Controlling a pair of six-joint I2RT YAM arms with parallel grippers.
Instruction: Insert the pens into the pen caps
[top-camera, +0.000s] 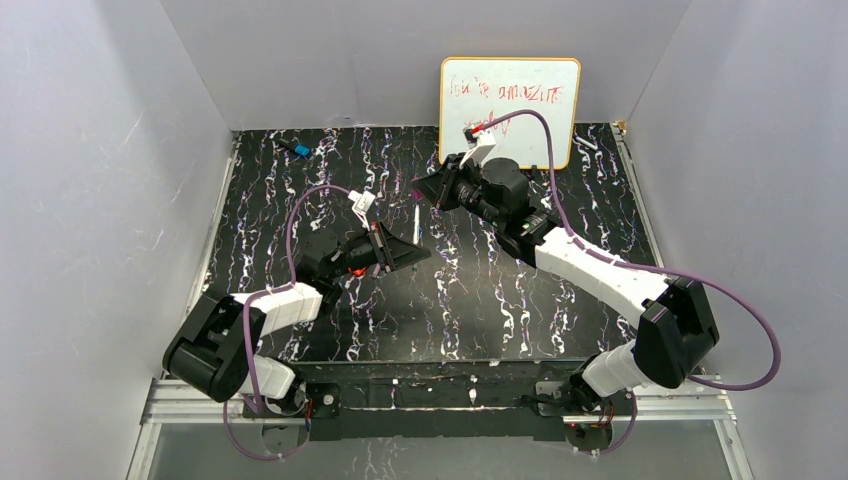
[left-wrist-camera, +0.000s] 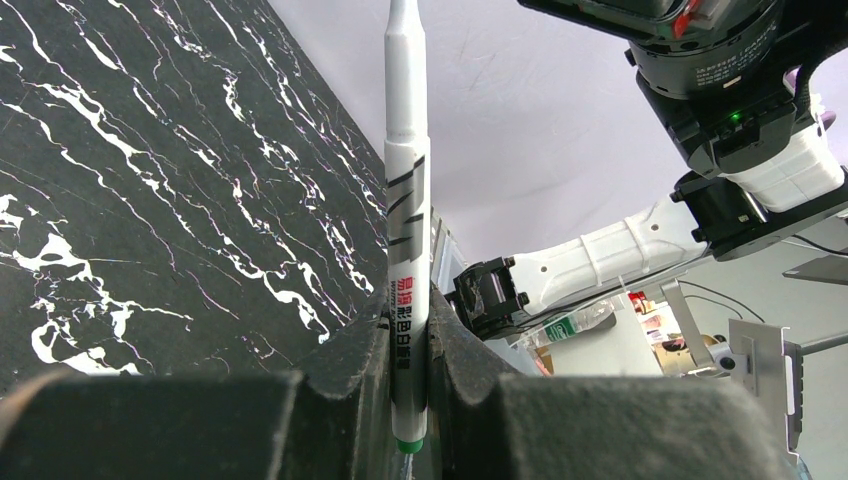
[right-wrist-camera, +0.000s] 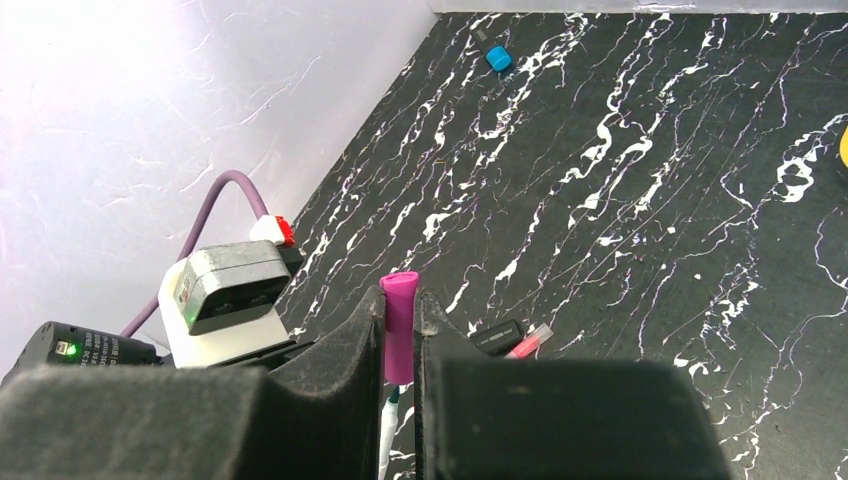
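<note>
- Black tabletop (top-camera: 500, 300) with white veining, boxed in by pale walls (top-camera: 100, 150); one whiteboard (top-camera: 510, 110) with red scribble leans at the far side.
- My left gripper (left-wrist-camera: 407, 330) has its jaws drawn narrow, clamped on the lower body of one white pen (left-wrist-camera: 407, 220). The pen sticks out roughly level from the jaws, uncapped tip foremost.
- My right gripper (right-wrist-camera: 400, 310) is likewise nearly closed, pinching one magenta cap (right-wrist-camera: 398, 330) between its pads.
- In the right wrist view the pen's tip shows directly under that cap, just beside it; I cannot tell whether they touch.
- From above, both grippers meet near the table's middle, the right one just on the far side of the left one.
- Loose on the table, near the right jaws: one black cap (right-wrist-camera: 497, 337) and one pinkish-red piece (right-wrist-camera: 532, 342), lying side by side.
- Far left corner: one blue piece (right-wrist-camera: 498, 58) with a small dark bit next to it; too small for me to name.
- Count I can confirm: one pen, two caps.
</note>
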